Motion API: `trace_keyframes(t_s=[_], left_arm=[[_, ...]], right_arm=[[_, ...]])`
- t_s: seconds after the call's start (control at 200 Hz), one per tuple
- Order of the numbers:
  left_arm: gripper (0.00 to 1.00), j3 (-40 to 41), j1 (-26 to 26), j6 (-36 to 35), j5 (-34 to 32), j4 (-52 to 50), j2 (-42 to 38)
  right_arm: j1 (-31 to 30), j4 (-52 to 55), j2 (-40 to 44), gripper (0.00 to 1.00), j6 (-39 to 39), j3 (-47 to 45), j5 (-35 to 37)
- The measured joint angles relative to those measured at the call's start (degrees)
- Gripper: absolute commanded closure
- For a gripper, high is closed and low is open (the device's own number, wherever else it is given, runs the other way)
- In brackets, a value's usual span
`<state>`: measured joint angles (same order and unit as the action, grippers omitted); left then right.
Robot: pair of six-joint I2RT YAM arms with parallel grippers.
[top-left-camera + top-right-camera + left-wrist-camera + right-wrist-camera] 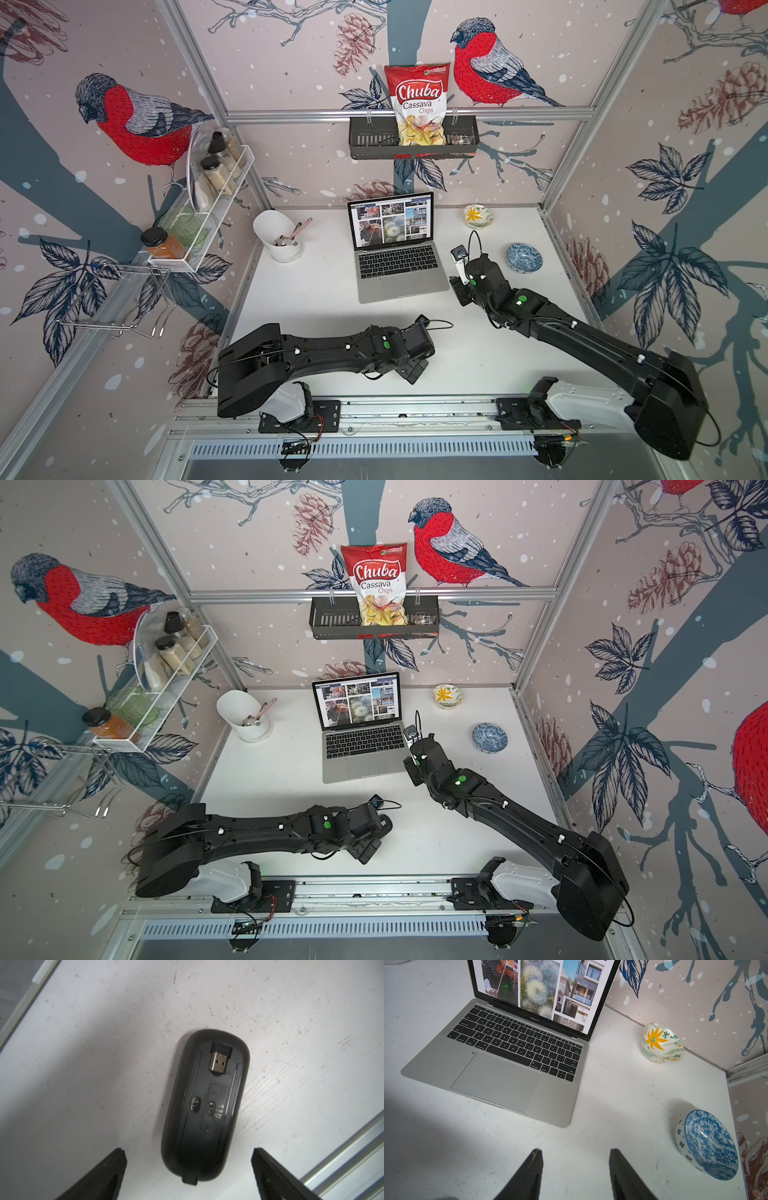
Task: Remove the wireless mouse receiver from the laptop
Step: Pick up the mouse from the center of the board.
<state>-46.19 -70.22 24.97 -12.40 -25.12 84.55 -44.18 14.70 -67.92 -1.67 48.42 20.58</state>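
Observation:
The silver laptop (401,276) (365,762) (436,1059) stands open at the back middle of the white table, its screen showing photos. In the left wrist view a black mouse (204,1126) lies upside down on the table. The wireless mouse receiver (219,1059), a black cap with a metal plug, lies in a slot on the mouse's underside. My left gripper (188,1150) (413,372) hovers over the mouse, jaws wide open on either side of its near end, not touching it. My right gripper (576,1150) (460,291) is open and empty beside the laptop's front right corner.
A blue patterned bowl (524,257) (708,1145) and a flower-painted bowl (478,216) (662,1043) sit to the right of the laptop. A white utensil holder (276,237) stands to its left. An aluminium rail (342,1159) runs along the table's front edge near the mouse.

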Motion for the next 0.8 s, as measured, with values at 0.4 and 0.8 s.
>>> trace_keyframes(t_s=[0.4, 0.8], left_arm=[[0.03, -0.31, -0.37, -2.43, 0.63, 2.45, 4.61], [0.16, 0.09, -0.46, -2.49, 0.72, 2.56, 4.92]], right_arm=[[0.00, 0.33, -0.44, 0.46, -0.07, 0.00, -0.37], [0.00, 0.42, -1.09, 0.47, -0.11, 0.00, -0.46]])
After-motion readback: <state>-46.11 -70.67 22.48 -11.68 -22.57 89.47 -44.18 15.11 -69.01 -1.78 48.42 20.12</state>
